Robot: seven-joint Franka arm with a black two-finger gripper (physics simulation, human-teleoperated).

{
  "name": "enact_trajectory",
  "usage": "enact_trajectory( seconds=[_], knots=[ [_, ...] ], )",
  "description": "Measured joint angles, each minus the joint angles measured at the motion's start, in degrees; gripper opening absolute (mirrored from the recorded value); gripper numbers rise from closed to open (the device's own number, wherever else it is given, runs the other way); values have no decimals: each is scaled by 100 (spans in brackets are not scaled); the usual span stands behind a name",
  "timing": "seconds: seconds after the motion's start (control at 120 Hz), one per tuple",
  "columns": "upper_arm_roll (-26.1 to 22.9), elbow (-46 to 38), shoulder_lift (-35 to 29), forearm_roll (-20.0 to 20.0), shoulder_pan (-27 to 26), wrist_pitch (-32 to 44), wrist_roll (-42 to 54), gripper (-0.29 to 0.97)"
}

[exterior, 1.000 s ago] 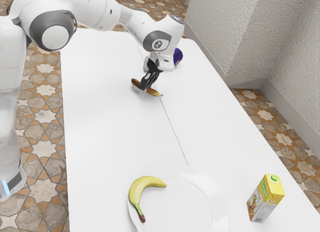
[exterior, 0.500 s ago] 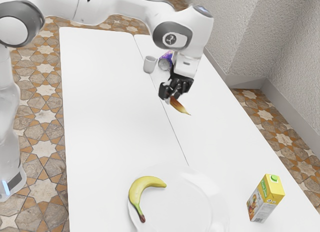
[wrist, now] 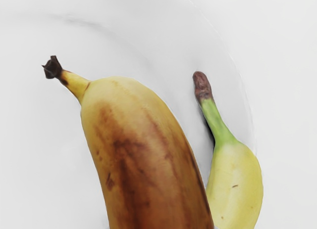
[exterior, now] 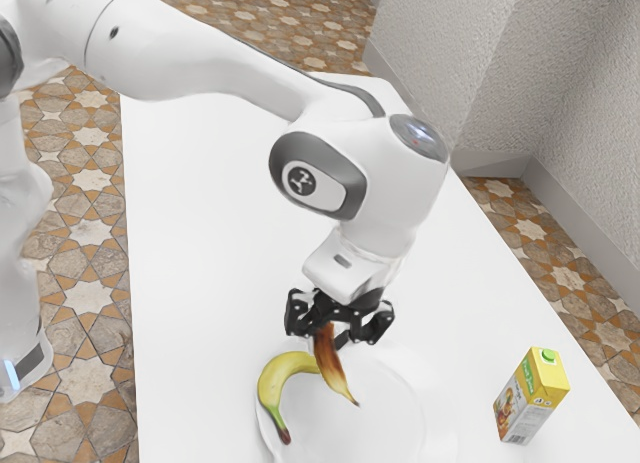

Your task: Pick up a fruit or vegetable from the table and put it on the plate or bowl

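the tool (exterior: pixel 337 331) is held over the plate (exterior: pixel 400 428), above the part of the plate that faces the arm (exterior: pixel 350 173). its two black fingers are pressed against the upper end of a brown banana (exterior: pixel 336 368) from opposite sides, so the fruit is pinched between them. the brown banana hangs down from the tool, tilted, with its lower tip over the plate's inner surface. whether that tip touches the plate cannot be told.

a yellow banana (exterior: pixel 281 377) lies on the plate, along the plate's edge toward the exterior view's left. its curve is turned away from the plate's middle and its dark stem end is at the near rim. the brown banana is just beside it, on the side nearer the plate's middle.

in the wrist view the brown banana (wrist: pixel 143 169) is seen close under the hand, heavily mottled, with its small dark tip over the white plate (wrist: pixel 124 36). the yellow banana (wrist: pixel 233 182), with its green neck and brown stem end, is seen next to it at the plate's rim.

the plate rests on a white desk (exterior: pixel 210 233). a juice carton (exterior: pixel 531 395) stands upright on the desk, well apart from the plate, toward the exterior view's right.
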Motion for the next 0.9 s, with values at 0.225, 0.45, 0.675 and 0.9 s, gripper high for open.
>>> enact_trajectory(
  seconds=[0.225, 0.45, 0.675, 0.9],
  knots=[
    [-35, 26, 93, -145, -1077, 275, -49, 14],
    [-12, 299, 339, -64, -1827, 442, -72, 13],
    [142, 647, 689, 158, 454, 542, -71, 12],
    [130, 663, 754, 234, 162, 641, -82, 12]
  ],
)
